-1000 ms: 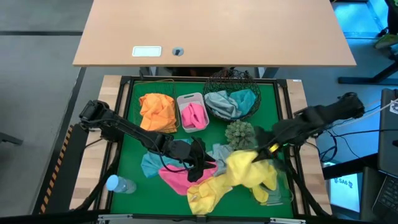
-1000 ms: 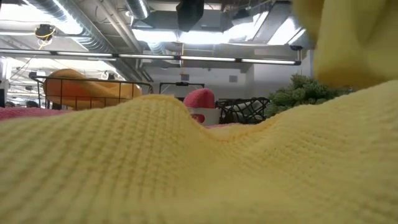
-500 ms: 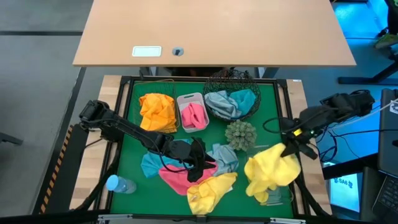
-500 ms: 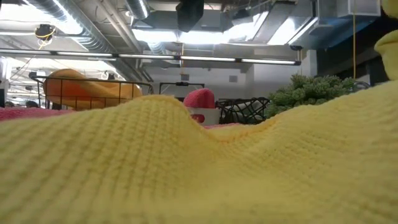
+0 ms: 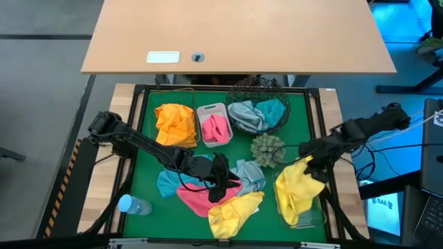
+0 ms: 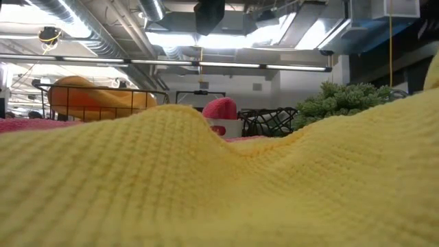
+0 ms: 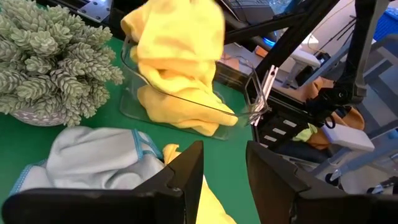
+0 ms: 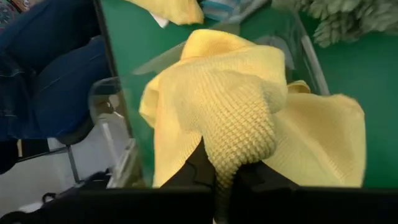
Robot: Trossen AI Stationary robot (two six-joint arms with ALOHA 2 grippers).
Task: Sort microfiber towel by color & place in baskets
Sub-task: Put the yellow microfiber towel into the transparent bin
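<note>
Pinching a yellow towel [image 5: 296, 192] at its top fold, the right hand [image 5: 309, 160] hangs over the clear rectangular plastic tray [image 5: 315, 218], its fingers pressed together on the cloth. The towel droops straight below that hand into the tray, where more yellow cloth already lies; in the right wrist view the towel [image 8: 249, 118] bulges up over the two dark fingers.

The left hand [image 5: 220, 181] hangs well above the loose heap in the middle of the green desk [image 5: 149, 149], fingers spread a little and holding nothing. Beneath and beside it lie a pink towel [image 5: 201, 197], a second yellow towel [image 5: 234, 211] and a pale grey-blue towel [image 5: 250, 174]. Ahead of it, in its own wrist view, stands the spiky plant [image 7: 53, 59], with the tray [image 7: 249, 109] beyond.

Farther from the left hand, along the far edge, stand the dark square wire-grid basket [image 5: 151, 105] with orange cloth, the small white tub [image 5: 210, 109] with pink cloth, and the round black wire-mesh basket [image 5: 257, 88] with grey and teal cloth. A clear bottle with a blue cap [image 5: 133, 205] lies at the desk's near left corner.
</note>
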